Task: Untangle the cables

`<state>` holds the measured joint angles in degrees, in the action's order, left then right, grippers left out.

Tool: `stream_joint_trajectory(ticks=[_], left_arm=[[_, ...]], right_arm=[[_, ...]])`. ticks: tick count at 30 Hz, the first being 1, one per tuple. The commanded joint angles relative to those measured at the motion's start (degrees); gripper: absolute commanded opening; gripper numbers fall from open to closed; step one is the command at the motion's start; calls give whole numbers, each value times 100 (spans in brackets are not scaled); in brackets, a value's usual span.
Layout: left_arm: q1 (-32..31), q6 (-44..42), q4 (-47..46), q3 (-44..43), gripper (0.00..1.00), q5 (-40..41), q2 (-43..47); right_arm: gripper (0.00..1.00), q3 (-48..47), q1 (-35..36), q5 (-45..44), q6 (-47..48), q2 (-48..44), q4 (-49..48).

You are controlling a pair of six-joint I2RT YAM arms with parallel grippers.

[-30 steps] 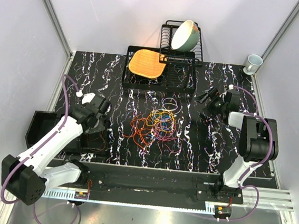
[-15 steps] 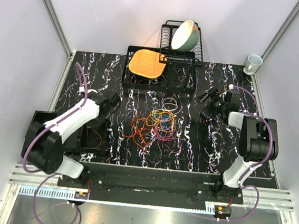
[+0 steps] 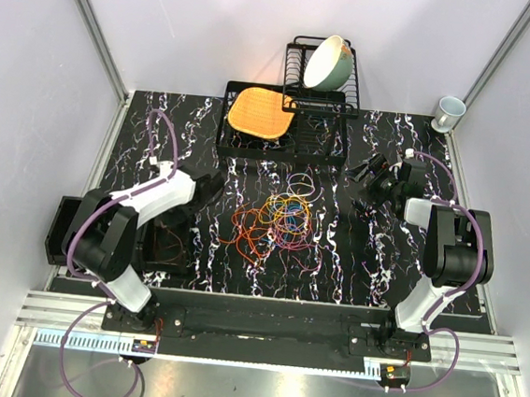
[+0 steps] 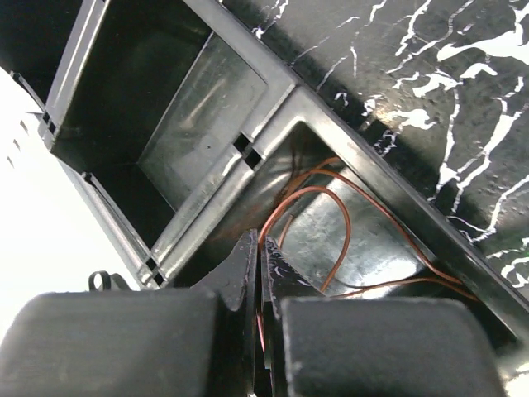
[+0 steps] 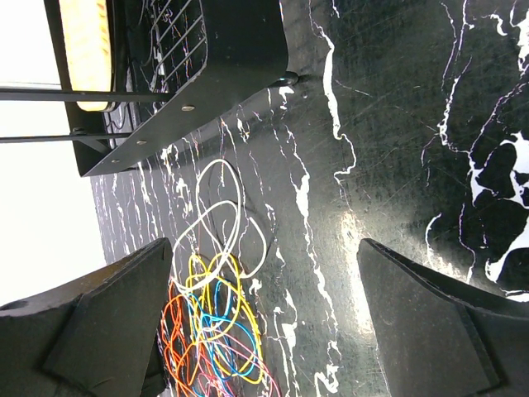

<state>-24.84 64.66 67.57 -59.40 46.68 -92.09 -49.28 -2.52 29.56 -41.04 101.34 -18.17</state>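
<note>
Cables (image 3: 277, 223) lie in one loose tangle; near-left of that tangle the left gripper (image 4: 260, 273) pinches one orange cable (image 4: 346, 227) over the black bin (image 4: 273, 78), apparently to set it apart. Right of it, the right gripper (image 5: 266, 244) gapes, ready.

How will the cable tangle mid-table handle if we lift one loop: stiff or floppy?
Likely floppy: the cables are thin loops lying flat in loose curves. Probably very light for the area they cover. The coloured loops overlap heavily, so lifting one would likely drag its neighbours along rather than come free.
</note>
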Motion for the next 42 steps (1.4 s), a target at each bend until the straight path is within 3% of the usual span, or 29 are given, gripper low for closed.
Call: stream_joint_trajectory(ticks=[1,8,22,27,33,36,42], left_arm=[[-109,607,80,-72,0,307,-247],[-574,1048,520,-406,0,325,-704],[-750,627,810,-626,12,96,-362],[-864,451,714,-582,51,8,-46],[-926,451,635,-380,53,78,209],[-909,486,713,-380,60,228,139],[-461,258,855,-485,65,413,341]], right_arm=[[100,-152,-20,67,-27,88,-230],[100,-161,-29,58,-27,114,-230],[100,-170,-20,76,-36,140,-239],[100,-170,-20,76,-45,140,-248],[100,-170,-20,85,-45,114,-239],[100,-161,-20,102,-45,114,-239],[100,-152,-20,102,-45,79,-222]])
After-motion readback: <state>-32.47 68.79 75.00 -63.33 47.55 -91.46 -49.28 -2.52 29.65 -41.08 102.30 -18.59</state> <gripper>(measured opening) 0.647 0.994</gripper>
